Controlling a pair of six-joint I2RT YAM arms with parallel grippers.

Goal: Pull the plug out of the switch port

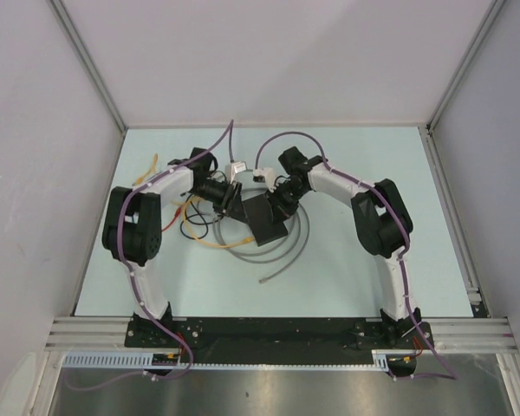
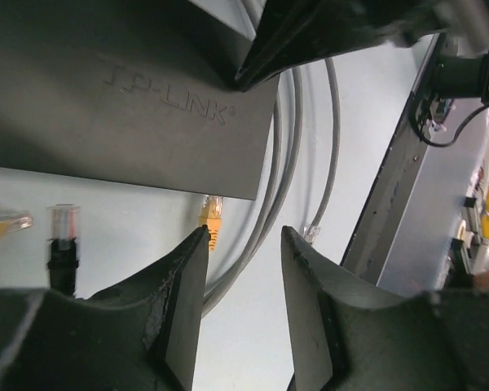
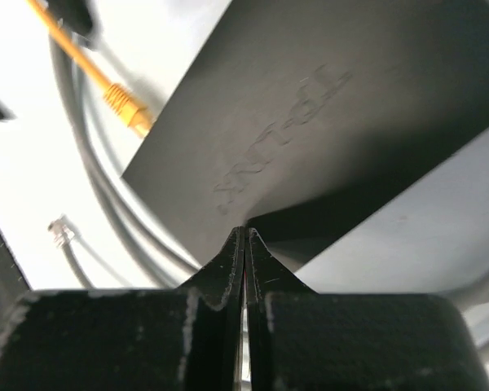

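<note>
The table (image 1: 156, 286) is seen carrying the switch (image 1: 266, 218) about midway between its left and right edges, laid over a coil of grey cable (image 2: 287, 155). The switch is judged light, stiff and smooth-cased, so it would likely be dragged along unless pinned. The right gripper (image 3: 244, 236) is shown fully closed, tips set against the switch's top face. The left gripper (image 2: 240, 269) is held partly spread, nothing between its fingers, aimed towards the yellow plug (image 2: 211, 220), which appears seated in the switch's port edge. That plug is judged small, hard and latched; it is best gripped by its body, not its cable
</note>
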